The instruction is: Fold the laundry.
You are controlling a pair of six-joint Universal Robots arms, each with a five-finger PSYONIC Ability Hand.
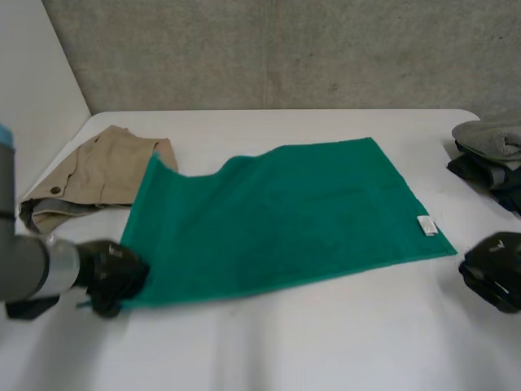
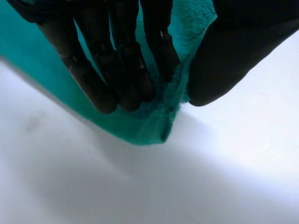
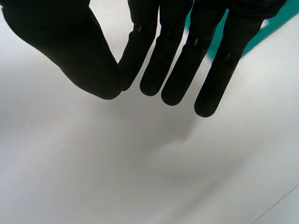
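Your left robot hand (image 1: pixel 114 277) pinches the near left corner of the green towel (image 1: pixel 285 216): the first fold looks to be just starting.
Its fingers and thumb clamp that corner. The towel lies spread across the table (image 1: pixel 269 350), its far left corner over a tan garment (image 1: pixel 98 175). Your right robot hand (image 1: pixel 492 270) hovers with straight fingers just off the near right corner. Next, by my judgement, it must grip there so both corners lift together.

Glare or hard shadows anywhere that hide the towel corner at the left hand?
Head view: even light, no glare on the green towel or white table. Left wrist view: the left hand is a dark shape, yet the pinched towel corner stands out against the bright table. Right wrist view: right hand dark too, no glare.
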